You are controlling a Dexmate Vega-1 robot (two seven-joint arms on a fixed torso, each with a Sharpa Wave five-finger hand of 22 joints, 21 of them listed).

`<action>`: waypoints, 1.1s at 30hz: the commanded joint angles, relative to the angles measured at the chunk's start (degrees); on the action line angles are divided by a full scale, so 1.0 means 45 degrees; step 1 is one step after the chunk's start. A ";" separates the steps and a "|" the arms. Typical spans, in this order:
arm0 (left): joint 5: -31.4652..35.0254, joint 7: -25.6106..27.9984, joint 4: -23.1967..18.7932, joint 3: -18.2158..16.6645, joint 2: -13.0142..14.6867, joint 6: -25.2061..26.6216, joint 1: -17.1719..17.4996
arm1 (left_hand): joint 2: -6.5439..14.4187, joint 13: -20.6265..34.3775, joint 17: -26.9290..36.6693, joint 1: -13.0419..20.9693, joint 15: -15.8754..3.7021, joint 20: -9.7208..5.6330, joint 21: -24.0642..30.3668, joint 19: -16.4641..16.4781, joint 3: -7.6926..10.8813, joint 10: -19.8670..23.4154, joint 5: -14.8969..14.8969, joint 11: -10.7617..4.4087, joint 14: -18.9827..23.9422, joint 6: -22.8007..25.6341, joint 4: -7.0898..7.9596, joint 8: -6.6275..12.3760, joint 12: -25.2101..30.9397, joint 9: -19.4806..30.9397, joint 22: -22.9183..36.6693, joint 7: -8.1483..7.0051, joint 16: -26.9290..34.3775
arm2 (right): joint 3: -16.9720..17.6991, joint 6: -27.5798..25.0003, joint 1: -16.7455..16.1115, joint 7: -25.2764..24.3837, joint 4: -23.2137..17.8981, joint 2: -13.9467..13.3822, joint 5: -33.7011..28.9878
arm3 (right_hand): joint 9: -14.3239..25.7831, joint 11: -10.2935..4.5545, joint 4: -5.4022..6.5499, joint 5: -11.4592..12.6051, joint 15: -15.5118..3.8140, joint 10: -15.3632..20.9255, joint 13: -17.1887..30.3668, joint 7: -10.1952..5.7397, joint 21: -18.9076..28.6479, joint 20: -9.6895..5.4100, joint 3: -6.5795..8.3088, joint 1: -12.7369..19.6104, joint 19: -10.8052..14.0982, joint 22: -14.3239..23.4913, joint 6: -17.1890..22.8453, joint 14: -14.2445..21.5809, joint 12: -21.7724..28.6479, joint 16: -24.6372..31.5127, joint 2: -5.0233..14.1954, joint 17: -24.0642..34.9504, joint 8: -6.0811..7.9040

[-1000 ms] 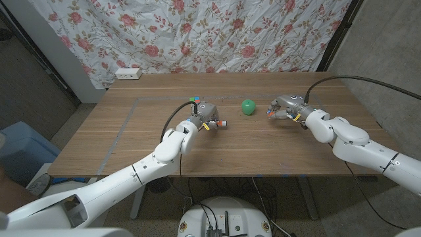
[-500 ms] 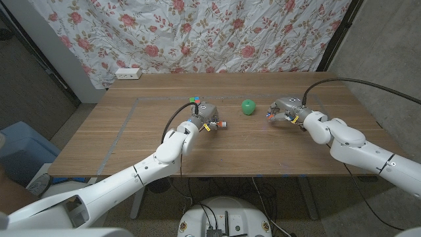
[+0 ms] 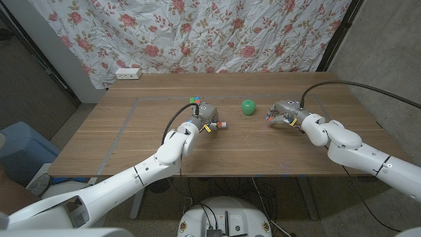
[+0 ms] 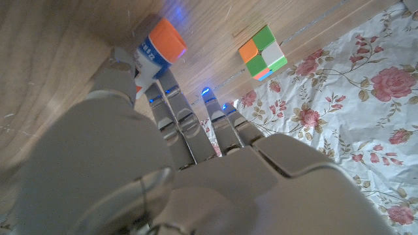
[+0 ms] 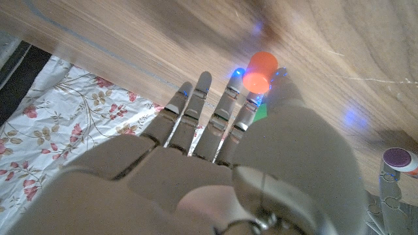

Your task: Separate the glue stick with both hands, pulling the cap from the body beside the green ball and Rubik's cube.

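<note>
Wooden table [image 3: 131, 138], matt; floral cloth backdrop [image 3: 197, 33]; glossy cube [image 4: 262, 53].

Green ball [image 3: 248, 106], multicoloured Rubik's cube [image 4: 262, 53], orange cap [image 5: 263, 64], brown wooden table [image 3: 131, 138], rose-patterned white cloth [image 3: 197, 33]

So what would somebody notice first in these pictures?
Probably the green ball in the middle of the wooden table, between the two grey hands. The left hand holds the glue stick body beside the Rubik's cube; the right hand holds its orange cap.
</note>
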 commanded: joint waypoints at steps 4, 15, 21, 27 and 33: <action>0.0472 -0.1112 -0.0029 0.0113 0.0022 -0.0064 -0.0201 | 0.0353 0.0060 0.0012 -0.0662 -0.1567 0.0063 0.0004 -0.0253 -0.0021 -0.0311 0.0026 0.0042 -0.0165 -0.0236 0.0110 0.0024 0.0055 0.0077 0.0051 -0.0056 -0.0025 | -0.0251 -0.0209 0.0048 0.0019 0.0236 0.0180 -0.0223 | 0.0036 0.0030 -0.0067 0.0018 -0.1997 -0.0106 0.0066 0.0001 -0.0025 -0.0066 -0.0068 -0.0037 0.0029 0.0034 -0.0073 -0.0028 -0.0049 0.0058 -0.0010 0.0062 -0.0067; 0.0567 -0.1367 -0.0002 0.0058 -0.0046 -0.0065 -0.0194 | 0.0272 0.0061 0.0009 -0.0831 -0.1564 0.0054 0.0012 -0.0331 -0.0056 -0.0464 0.0024 0.0040 -0.0266 -0.0360 0.0122 0.0013 0.0056 0.0070 0.0053 -0.0004 -0.0033 | -0.0397 -0.0457 0.0108 0.0235 0.0208 0.0195 -0.0453 | 0.0002 0.0061 -0.0083 0.0024 -0.1913 -0.0468 0.0123 -0.0007 -0.0030 0.0083 -0.0140 -0.0138 0.0010 0.0034 -0.0623 -0.0130 -0.0179 -0.0093 -0.0225 0.0033 -0.0325; 0.0704 -0.1476 -0.0032 0.0047 -0.0080 0.0057 -0.0140 | 0.0200 0.0060 0.0013 -0.0952 -0.1566 0.0074 0.0017 -0.0392 -0.0088 -0.0604 0.0024 0.0042 -0.0324 -0.0576 0.0125 -0.0041 0.0050 0.0062 0.0054 -0.0021 -0.0025 | -0.0461 -0.0495 0.0231 0.0472 0.0215 0.0228 -0.0449 | -0.0035 0.0083 -0.0014 0.0053 -0.1821 -0.1023 0.0163 -0.0027 -0.0036 0.0283 -0.0306 -0.0450 -0.0026 0.0038 -0.1067 -0.0318 -0.0379 -0.0250 -0.0512 0.0031 -0.0568; 0.1013 -0.1808 -0.0058 0.0081 -0.0143 0.0336 -0.0121 | 0.0143 0.0057 0.0024 -0.1195 -0.1562 0.0196 -0.0055 -0.0782 -0.0132 -0.0910 0.0025 0.0050 -0.0422 -0.0824 0.0168 -0.0064 0.0021 0.0058 0.0053 0.0018 -0.0012 | -0.0555 -0.0563 0.0377 0.0759 0.0179 0.0244 -0.0542 | -0.0049 0.0090 0.0162 0.0146 -0.1676 -0.1977 0.0309 -0.0011 -0.0054 0.0539 -0.0552 -0.1076 -0.0203 0.0046 -0.1751 -0.0812 -0.0592 -0.0431 -0.0732 0.0182 -0.0950; 0.1067 -0.2062 -0.0053 0.0073 -0.0147 0.0308 -0.0160 | 0.0054 0.0046 0.0025 -0.1403 -0.1574 0.0238 -0.0033 -0.0942 -0.0182 -0.1343 0.0022 0.0052 -0.0630 -0.1111 0.0176 -0.0094 -0.0033 0.0050 0.0052 -0.0017 -0.0039 | -0.0592 -0.0594 0.0461 0.0996 0.0148 0.0247 -0.0521 | -0.0031 0.0217 0.0178 0.0220 -0.1282 -0.2644 0.0343 0.0020 -0.0057 0.0678 -0.0728 -0.1452 -0.0380 0.0050 -0.2464 -0.1246 -0.0688 -0.0601 -0.0967 0.0276 -0.1299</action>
